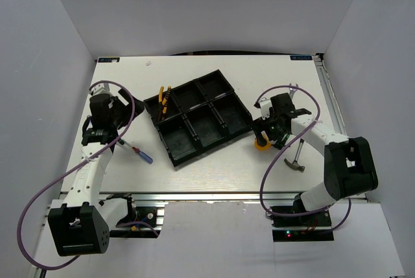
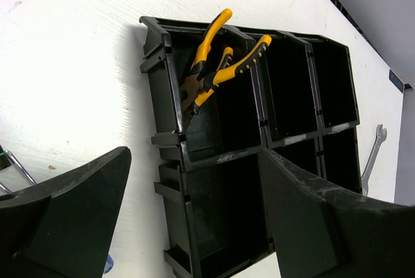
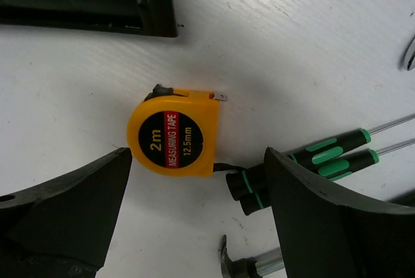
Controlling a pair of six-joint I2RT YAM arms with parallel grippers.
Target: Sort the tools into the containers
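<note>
One step is judged done: two pliers (image 1: 164, 100) are seen leaning in the tray's (image 1: 159, 135) far-left corner compartment, handles up over the rim. The other five compartments appear empty. Most of the sorting is therefore left.

Outside the tray, a red-blue screwdriver (image 1: 141, 155) is found near its left side. A tape (image 3: 174, 134), two green-black tools (image 3: 311, 161) and a hammer (image 1: 295, 162) are grouped off its right side. A wrench (image 2: 373, 153) is seen just past that side.

The left gripper (image 2: 194, 161) is held beside the tray's left end, jaws wide, nothing gripped. The right gripper (image 3: 198, 155) is poised right of the tray above the tape, jaws wide to either side of it; contact cannot be made out.

The table (image 1: 214, 174) is white and faintly grained. It is enclosed by plain pale walls (image 1: 65, 32).
</note>
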